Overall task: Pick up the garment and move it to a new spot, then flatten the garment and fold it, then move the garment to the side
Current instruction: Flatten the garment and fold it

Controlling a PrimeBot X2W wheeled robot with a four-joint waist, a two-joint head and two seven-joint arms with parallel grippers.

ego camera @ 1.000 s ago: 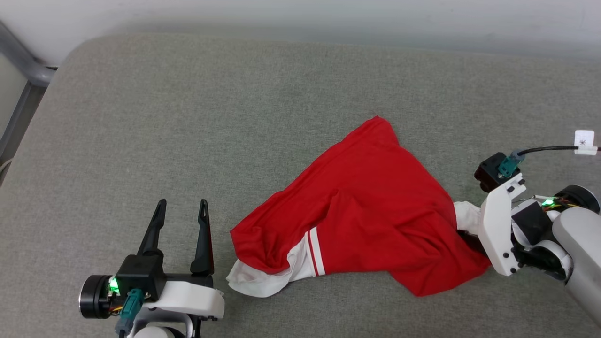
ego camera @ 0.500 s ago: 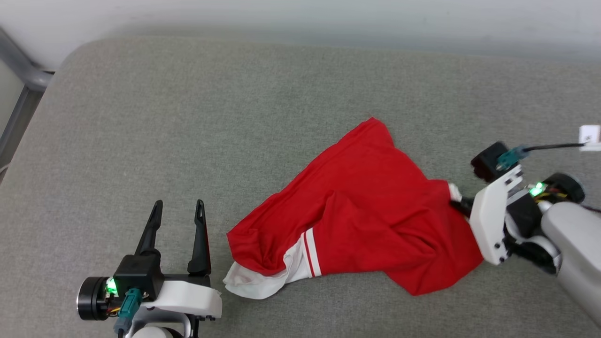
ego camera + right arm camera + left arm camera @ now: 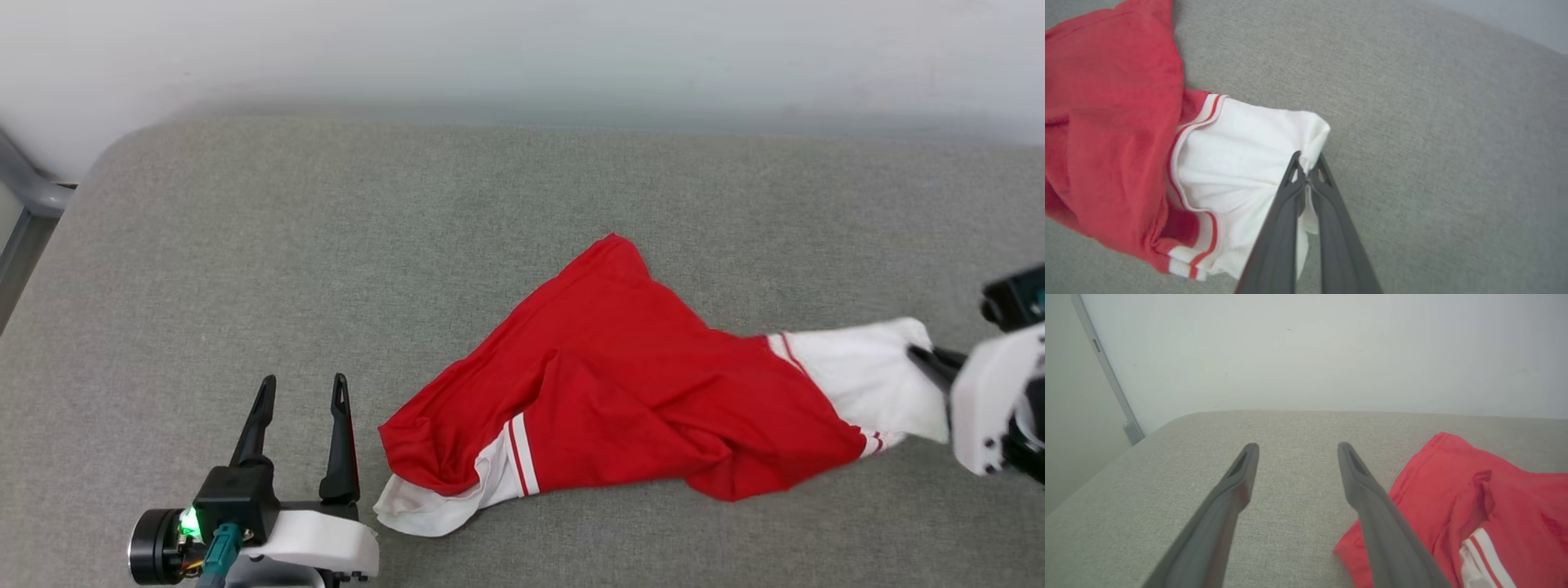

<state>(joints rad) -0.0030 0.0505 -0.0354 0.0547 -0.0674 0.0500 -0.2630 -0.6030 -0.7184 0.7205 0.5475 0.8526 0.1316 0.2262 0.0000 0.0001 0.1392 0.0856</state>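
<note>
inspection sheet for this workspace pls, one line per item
surface: grey fabric cushion, flat and woven
job's things: red garment lying crumpled, not flattened; its white sleeve drawn out to the right
clutter: nothing seen
grippers: left gripper open, beside the garment's left end, seemingly apart from it; right gripper shut on the white sleeve's edge
cables: teal plug at the left wrist, its lead running out of frame
surroundings: pale wall behind the cushion; grey metal frame at far left

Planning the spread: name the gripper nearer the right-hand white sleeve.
Right. The right gripper, jaws shut, grips that white sleeve; the left gripper, jaws open, sits beside the garment's opposite end.
</note>
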